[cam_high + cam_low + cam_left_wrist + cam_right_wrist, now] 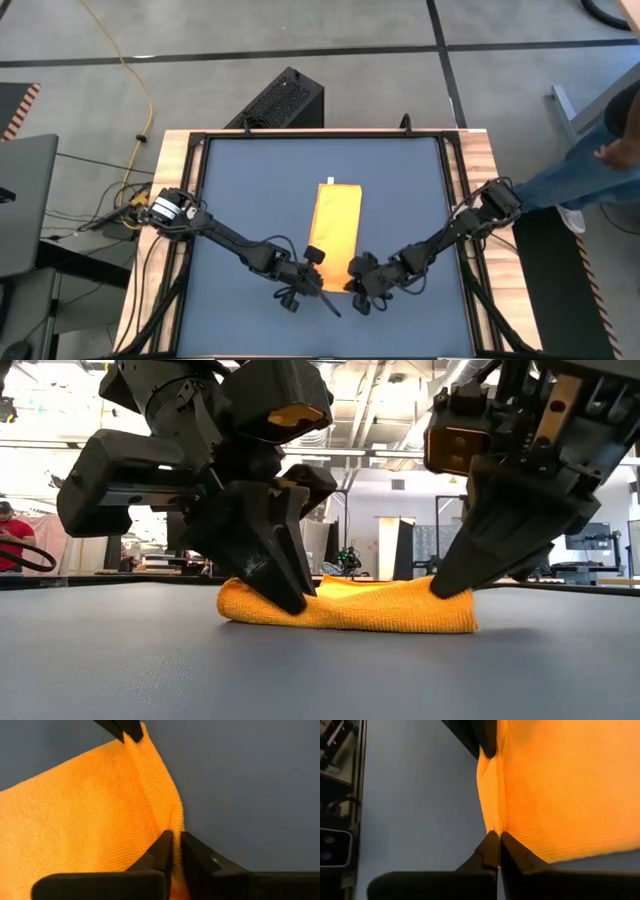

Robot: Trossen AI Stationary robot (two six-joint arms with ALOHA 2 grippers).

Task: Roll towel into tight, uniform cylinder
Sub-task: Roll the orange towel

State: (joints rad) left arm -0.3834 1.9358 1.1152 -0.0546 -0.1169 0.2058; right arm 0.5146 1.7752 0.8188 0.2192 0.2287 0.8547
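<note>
Both sets of jaws are pinched tight on the near hem of the towel (336, 225): I have the left gripper (318, 283) on its left near corner and the right gripper (356, 285) on its right near corner. It lies folded lengthwise at the centre of the dark blue mat (240, 190).

Lying flat on the mat (250, 190), near its middle: the towel (336, 225). At the towel's near end, left gripper (312, 280) on its left corner, right gripper (358, 283) on its right corner. Beyond the mat's far edge, a box (280, 100) on the floor.
</note>
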